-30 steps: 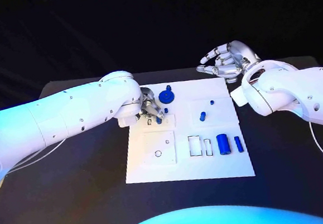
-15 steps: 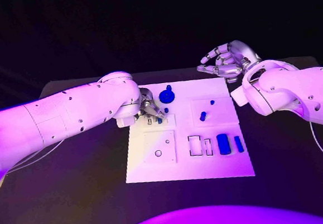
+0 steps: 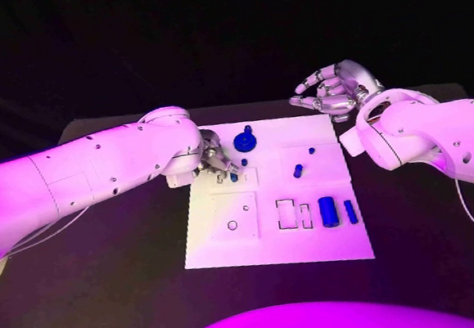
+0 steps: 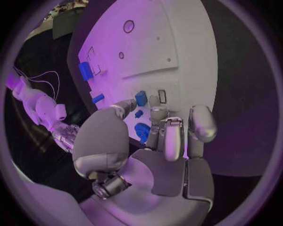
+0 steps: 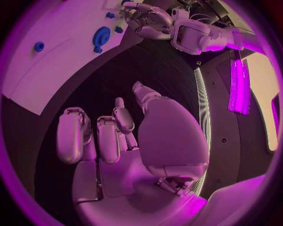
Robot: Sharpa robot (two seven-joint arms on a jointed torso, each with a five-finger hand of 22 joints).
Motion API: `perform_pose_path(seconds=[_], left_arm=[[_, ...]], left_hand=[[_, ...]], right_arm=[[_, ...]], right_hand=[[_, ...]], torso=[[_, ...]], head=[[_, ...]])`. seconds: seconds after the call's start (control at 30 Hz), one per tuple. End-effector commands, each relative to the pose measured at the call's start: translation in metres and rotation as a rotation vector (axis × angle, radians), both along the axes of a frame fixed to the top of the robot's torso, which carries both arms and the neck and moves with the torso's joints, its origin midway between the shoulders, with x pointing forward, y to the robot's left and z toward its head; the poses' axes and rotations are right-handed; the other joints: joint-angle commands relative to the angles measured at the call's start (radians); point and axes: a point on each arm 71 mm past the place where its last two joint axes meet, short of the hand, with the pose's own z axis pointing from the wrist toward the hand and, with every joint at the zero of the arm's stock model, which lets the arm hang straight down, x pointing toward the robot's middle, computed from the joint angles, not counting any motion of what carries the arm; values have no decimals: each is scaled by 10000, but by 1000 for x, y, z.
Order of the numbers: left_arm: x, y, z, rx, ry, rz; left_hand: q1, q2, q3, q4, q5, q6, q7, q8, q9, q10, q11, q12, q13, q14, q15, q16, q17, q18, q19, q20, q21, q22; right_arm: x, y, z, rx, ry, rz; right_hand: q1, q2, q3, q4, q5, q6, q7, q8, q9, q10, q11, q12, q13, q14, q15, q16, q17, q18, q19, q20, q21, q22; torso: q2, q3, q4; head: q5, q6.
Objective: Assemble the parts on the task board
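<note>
A: Where is the head view looking from?
B: It is looking down on the whole board (image 3: 279,236) from above.
A: And the wrist cameras?
B: Each is sitting behind its own palm. The left one is facing the board (image 4: 183,42) from close in; the right one is hanging over the table (image 5: 153,70) beside the board's (image 5: 41,75) edge.
A: Sharing anything?
B: All three are catching the round part (image 3: 244,140) (image 4: 141,131) (image 5: 101,36).

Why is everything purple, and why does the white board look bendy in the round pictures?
Head view: purple light tints the task board and both arms, and the board's edges run straight. Left wrist view: the fisheye lens curves the board, with the left hand looming large. Right wrist view: the same bending, the right hand dominating.
</note>
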Motion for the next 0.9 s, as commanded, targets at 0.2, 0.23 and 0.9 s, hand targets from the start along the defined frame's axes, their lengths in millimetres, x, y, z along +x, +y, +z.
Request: perform_pose_path(seconds=[0.2, 0.23, 0.9], left_arm=[[-2, 0, 11, -922, -35, 349], [-1, 0, 13, -1042, -26, 392], [32, 40, 59, -2025, -926, 1671]], left_hand=[[-5, 90, -697, 81, -1046, 10, 30, -73, 13, -83, 10, -34, -126, 802, 13, -47, 1780, -84, -1, -11, -122, -123], [13, 94, -721, 77, -1060, -9, 35, -82, 11, -122, 15, -65, -175, 788, 16, -64, 1741, -74, -32, -9, -150, -181], [1556, 560, -1361, 73, -936, -1145, 679, -1271, -788, -1769, 571, -1095, -1890, 312, 487, -543, 703, 200, -982, 395, -1054, -1748]], right_arm=[[-1, 1, -1, -19, -39, 214], [-1, 1, -1, -19, -38, 211], [0, -3, -2, -41, -8, 139]], right_hand=[[-118, -7, -43, 19, 22, -74, 17, -5, -11, -48, 13, -39, -13, 498, 54, -33, 483, 206, 52, 81, -62, 658], [-118, -7, -43, 19, 22, -74, 17, -5, -11, -48, 13, -39, -13, 498, 54, -33, 483, 206, 52, 81, -62, 658], [-117, 5, -58, 36, 24, -78, 15, -3, -13, -45, 11, -34, -13, 497, 53, -42, 475, 205, 55, 80, -63, 658]], torso=[[-4, -5, 6], [-6, -5, 9], [24, 3, -13]], head=[[12, 48], [13, 51], [11, 264]])
